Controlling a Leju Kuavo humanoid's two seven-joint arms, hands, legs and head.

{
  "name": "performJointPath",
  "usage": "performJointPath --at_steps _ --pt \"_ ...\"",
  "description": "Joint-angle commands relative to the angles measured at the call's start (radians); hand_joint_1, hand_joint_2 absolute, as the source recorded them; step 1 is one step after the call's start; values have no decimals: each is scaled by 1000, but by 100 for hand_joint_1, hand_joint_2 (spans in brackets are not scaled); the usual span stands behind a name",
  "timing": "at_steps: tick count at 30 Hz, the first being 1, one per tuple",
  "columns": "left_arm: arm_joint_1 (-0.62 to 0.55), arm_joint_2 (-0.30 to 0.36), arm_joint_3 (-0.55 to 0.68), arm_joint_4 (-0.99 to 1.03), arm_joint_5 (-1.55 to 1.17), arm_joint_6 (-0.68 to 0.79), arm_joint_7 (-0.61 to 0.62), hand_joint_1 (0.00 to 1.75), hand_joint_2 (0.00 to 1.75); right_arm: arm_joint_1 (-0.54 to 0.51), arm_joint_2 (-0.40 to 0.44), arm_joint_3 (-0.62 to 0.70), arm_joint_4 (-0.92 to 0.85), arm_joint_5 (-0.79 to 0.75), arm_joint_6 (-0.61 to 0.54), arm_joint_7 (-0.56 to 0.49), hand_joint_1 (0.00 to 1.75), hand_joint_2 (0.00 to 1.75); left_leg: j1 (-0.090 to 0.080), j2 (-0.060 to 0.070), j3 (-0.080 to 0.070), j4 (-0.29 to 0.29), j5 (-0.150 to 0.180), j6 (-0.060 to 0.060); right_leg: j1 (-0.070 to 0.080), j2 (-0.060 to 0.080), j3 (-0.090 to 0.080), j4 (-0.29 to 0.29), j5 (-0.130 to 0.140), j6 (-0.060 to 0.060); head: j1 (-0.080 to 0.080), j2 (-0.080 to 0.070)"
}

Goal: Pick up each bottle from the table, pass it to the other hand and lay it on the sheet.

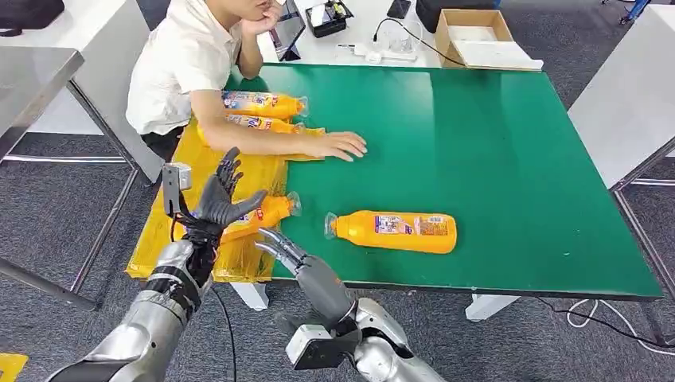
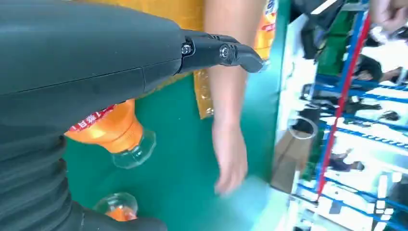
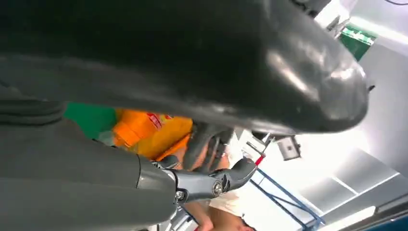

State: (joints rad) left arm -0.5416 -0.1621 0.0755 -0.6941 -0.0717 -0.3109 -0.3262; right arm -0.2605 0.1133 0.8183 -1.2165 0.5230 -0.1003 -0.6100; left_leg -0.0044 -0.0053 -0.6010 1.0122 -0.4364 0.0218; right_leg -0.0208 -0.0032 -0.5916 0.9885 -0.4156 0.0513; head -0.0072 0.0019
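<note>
An orange bottle (image 1: 396,231) lies on its side on the green table (image 1: 493,159), clear cap toward my hands. Another orange bottle (image 1: 271,212) lies on the yellow sheet (image 1: 159,239), its neck (image 2: 126,146) over the sheet's edge. My left hand (image 1: 220,196) hovers over that bottle's base end with fingers spread, holding nothing. Lower down, my right hand (image 1: 296,260) reaches over the table's front edge with fingers stretched out and nothing in it, a short way from both caps. Two more bottles (image 1: 263,103) lie at the far end of the sheet.
A person sits at the table's far left corner, one forearm across the sheet and a hand (image 1: 342,146) flat on the green top. A cardboard box (image 1: 477,36) and a power strip (image 1: 382,54) stand on the white desk behind.
</note>
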Motion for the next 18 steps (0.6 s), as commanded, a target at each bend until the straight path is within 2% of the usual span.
performJointPath --at_steps 1,3,6,7,9,11,13,15,18 --pt "30 -6 -3 -98 4 0 9 0 175 -10 -29 4 24 3 -2 4 0 0 2 1 3 0 -1 -1 2 0 3 0 -1 -2 0 0" --pt "58 3 -39 -145 92 -4 9 0 175 -1 -27 -6 19 11 -4 2 0 0 2 0 4 0 -1 -2 2 0 4 -1 0 -3 0 0" --pt "177 33 -150 -338 200 34 36 0 175 36 -39 -28 -6 31 -17 6 0 0 1 1 3 -1 -1 -1 1 1 3 -1 0 -2 0 0" --pt "217 42 -176 -402 221 41 38 0 175 48 -44 -35 -12 41 -28 10 0 175 1 2 5 -1 -2 -1 2 1 5 -2 -1 -2 0 0" --pt "300 49 -208 -543 259 67 26 0 175 72 -62 -54 -31 76 -61 19 0 175 1 2 5 -1 -2 -1 1 2 4 -2 -1 -2 0 0" --pt "319 53 -220 -579 269 79 38 0 175 80 -69 -62 -39 79 -59 18 0 175 1 2 3 -1 -2 -1 1 1 4 -2 -1 -1 0 0" --pt "366 56 -223 -664 303 65 -4 0 175 82 -105 -82 -46 165 -121 61 0 175 1 1 3 0 -3 -1 1 1 4 -1 -2 -2 0 0" --pt "449 42 -195 -788 352 62 -33 0 175 110 -160 -173 -47 233 -202 114 0 175 2 2 3 0 -3 -1 2 1 4 -2 -2 -2 0 0" --pt "555 38 -176 -936 358 85 -30 0 175 144 -224 -344 -49 273 -274 134 0 175 0 1 1 -1 -2 0 0 0 2 -2 -1 -1 0 0"
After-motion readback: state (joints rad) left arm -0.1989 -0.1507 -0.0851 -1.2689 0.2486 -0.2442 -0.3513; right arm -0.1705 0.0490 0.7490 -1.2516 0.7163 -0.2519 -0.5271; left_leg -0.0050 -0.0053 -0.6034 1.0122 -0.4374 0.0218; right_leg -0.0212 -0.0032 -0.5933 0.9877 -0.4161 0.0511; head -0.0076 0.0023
